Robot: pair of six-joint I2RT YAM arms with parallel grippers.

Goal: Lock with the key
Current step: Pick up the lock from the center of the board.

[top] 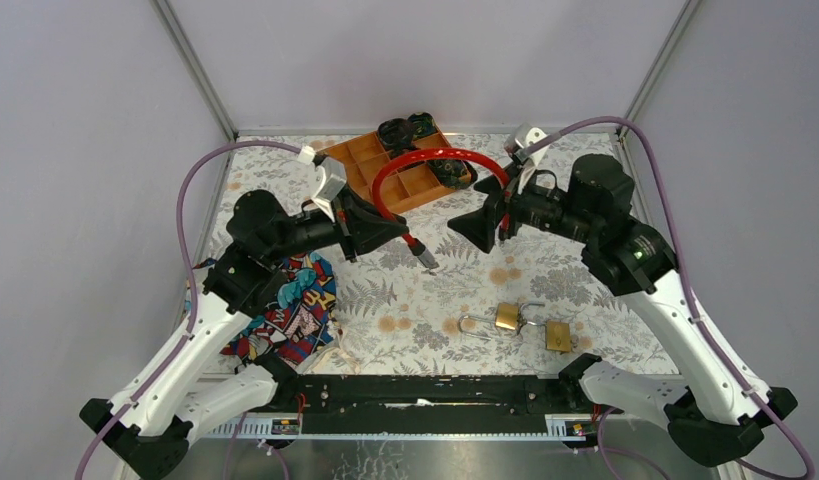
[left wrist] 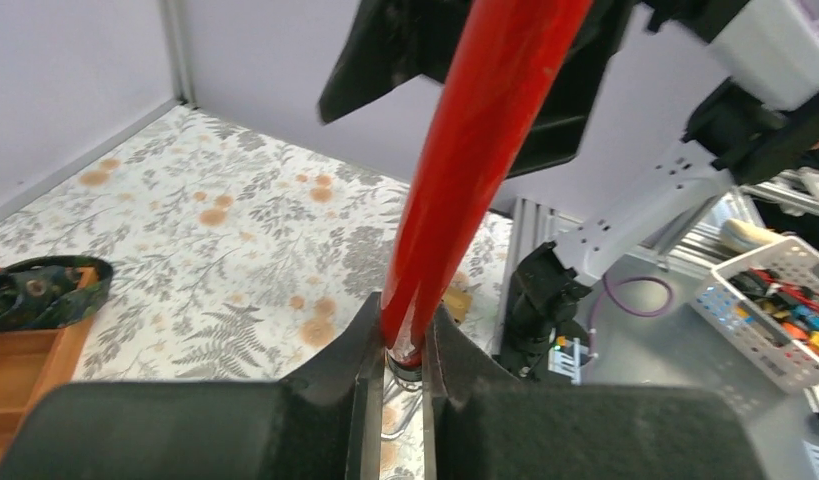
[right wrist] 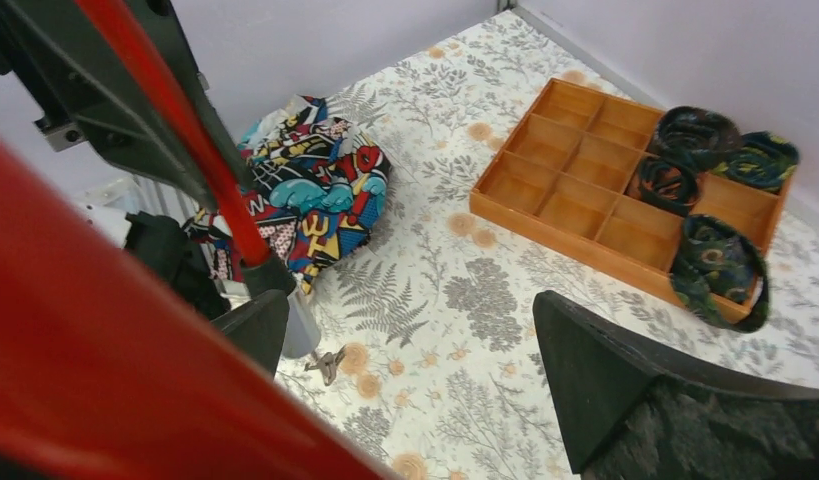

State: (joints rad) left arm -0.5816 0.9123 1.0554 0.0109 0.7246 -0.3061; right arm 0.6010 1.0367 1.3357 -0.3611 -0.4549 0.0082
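Working over a grey fern-print table cover point(top: 425, 300). Holding a red plastic-sheathed cable lock point(top: 425, 155) clear of it, arched high between both arms; probably raised this way to leave the ends free for mating. On the left gripper point(left wrist: 405, 345): pinched tight on the cable just above its grey metal plug end point(top: 425, 258), plug angled down toward the right arm. On the right gripper point(right wrist: 405, 300): spread wide, nothing between the fingers; only a red blur of cable close past its camera, so support of the far end not resolved. Small key bunch point(right wrist: 325, 364) by the plug; hanging or resting, cannot tell. Judged step: bring ends together, then turn key. Bystanders: orange wooden divided tray point(top: 357, 158) beneath the arch, comic-print folded cloth point(top: 290, 300) under the left arm, rolled dark patterned fabric point(right wrist: 720, 255) in the tray, two brass padlocks point(top: 506, 317) near the right base, well apart from the cable. No obstacle seen between the grippers.
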